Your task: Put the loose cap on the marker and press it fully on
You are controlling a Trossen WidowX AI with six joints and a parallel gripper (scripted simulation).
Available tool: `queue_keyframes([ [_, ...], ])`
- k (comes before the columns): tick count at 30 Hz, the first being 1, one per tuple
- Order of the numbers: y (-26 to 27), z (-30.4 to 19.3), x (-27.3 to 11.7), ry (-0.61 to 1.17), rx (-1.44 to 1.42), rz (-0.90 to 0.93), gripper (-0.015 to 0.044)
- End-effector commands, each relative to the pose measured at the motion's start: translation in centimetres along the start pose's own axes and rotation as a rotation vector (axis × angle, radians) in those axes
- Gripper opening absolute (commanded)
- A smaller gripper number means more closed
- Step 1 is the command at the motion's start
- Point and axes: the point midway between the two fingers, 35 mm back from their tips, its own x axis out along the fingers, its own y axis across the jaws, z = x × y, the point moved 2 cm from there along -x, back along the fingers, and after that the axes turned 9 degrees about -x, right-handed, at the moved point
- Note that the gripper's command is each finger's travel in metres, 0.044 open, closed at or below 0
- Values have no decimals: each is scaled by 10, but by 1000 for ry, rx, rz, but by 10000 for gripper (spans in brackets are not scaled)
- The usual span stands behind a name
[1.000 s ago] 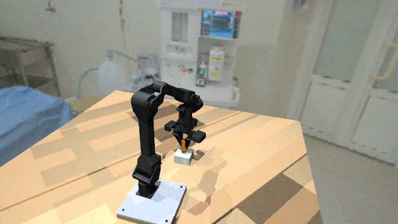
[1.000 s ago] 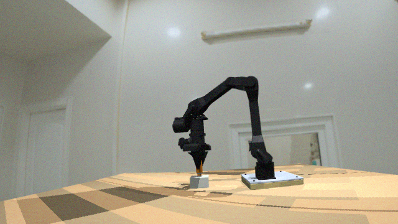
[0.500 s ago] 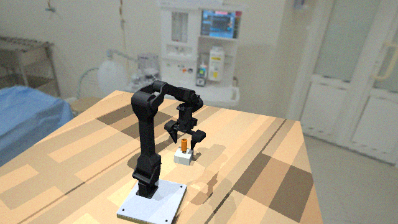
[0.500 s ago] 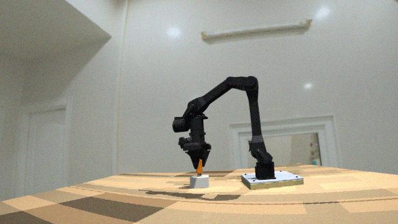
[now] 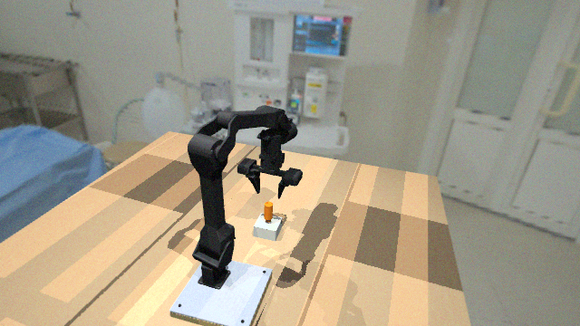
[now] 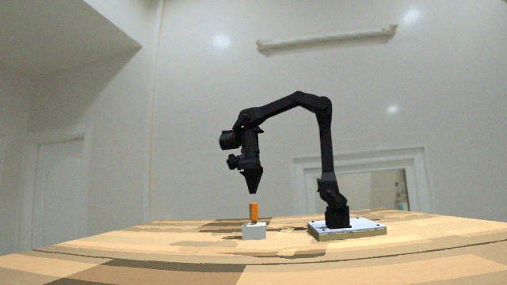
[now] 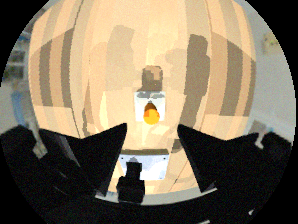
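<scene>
Orange cylindrical cap (image 5: 268,211) (image 6: 253,211) (image 7: 151,117) is on the marker, upright, on top of the white square-topped holder block (image 5: 267,227) (image 6: 253,231) (image 7: 142,103). Cap looks solid orange, smooth, straight-sided, taller than wide, with a flat-looking top in the exterior view. From the wrist it reads as a round, bright yellow-orange end with a darker orange-brown side running toward the block. No visible lean in top or exterior. Short brownish strip of marker (image 5: 268,221) (image 6: 253,222) shows between cap's lower edge and block; rest of the marker is hidden. Can't tell from these views whether the cap is fully clicked down.

Black two-finger parallel-jaw gripper (image 5: 269,195) (image 6: 253,193) (image 7: 152,126) is released, nothing between its tapered fingers. They stand well apart, pointing down, tips above the cap and not touching it; exterior shows a gap of wall between tips and cap.

Block sits on the wood-plank-patterned table (image 5: 385,195) (image 6: 178,259) (image 7: 115,65), near the pale blue-white square base plate (image 5: 190,308) (image 6: 372,227) (image 7: 155,172) of the black jointed arm (image 5: 212,195) (image 6: 325,138) and apart from it. Cap and block cast no contact with the arm.
</scene>
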Motion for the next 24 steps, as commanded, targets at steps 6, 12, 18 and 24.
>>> queue_keyframes([
  [6,0,0,1,-3,-72,-3,99],
  [12,0,0,1,-3,-72,-3,0],
  [18,0,0,1,-3,-72,-3,0],
  [24,0,0,6,-3,-72,-3,0],
])
